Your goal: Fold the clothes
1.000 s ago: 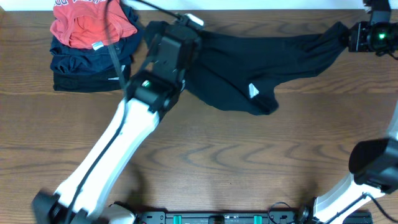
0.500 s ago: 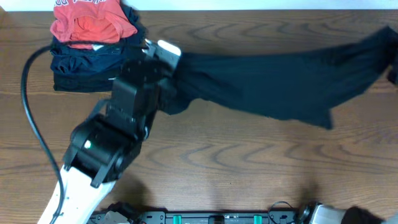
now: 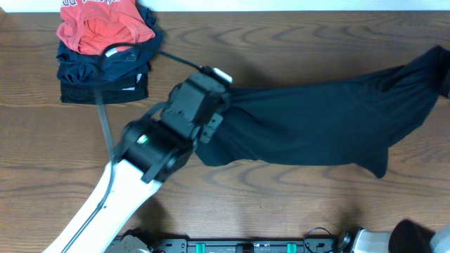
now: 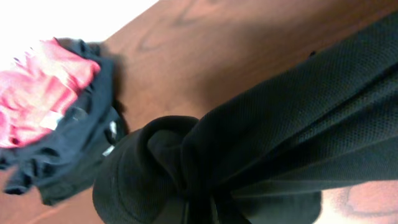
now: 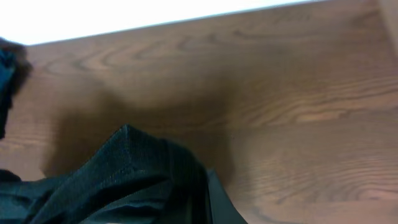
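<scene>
The black shirt (image 3: 316, 123) shows a fine mesh weave. I see a red-orange shirt (image 3: 104, 27) atop dark navy garments (image 3: 98, 77), and a brown wood-grain table (image 3: 281, 204).
</scene>
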`<state>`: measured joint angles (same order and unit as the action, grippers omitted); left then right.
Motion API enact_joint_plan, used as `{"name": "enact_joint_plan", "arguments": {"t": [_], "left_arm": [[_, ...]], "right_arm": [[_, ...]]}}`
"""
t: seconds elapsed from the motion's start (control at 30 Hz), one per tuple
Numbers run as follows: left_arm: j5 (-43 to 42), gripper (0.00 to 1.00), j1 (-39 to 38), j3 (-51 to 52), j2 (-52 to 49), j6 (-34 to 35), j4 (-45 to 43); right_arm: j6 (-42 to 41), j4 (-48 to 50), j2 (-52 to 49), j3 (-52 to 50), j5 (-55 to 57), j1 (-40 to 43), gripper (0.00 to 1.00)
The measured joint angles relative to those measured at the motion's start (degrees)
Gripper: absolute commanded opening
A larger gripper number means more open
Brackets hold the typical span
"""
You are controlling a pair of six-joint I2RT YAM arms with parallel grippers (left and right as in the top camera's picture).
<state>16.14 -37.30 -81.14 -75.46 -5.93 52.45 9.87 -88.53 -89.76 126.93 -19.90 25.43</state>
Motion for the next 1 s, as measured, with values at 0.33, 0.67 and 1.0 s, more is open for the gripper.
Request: {"name": "enact_joint_plan", "arguments": {"t": [0.33,0.67,1.0], "left_arm": [[-0.3,0.06,0.0,0.0,-17.2,5.4,-2.9],[-0.3,0.06,0.1,0.0,-33.9,6.2,-11.7],[-0.3,0.38,0.8,0.0,-37.1,6.1,-13.7]], "right_arm": [[2.7,5.3,-19.9,-0.3,-1.0,-3.8,0.01],[3.6,8.7,-32.3,-0.7,-1.1,-8.9,0.01],[3.8,9.7,-32.7,-0.8,-1.1,-9.6,0.01]]}}
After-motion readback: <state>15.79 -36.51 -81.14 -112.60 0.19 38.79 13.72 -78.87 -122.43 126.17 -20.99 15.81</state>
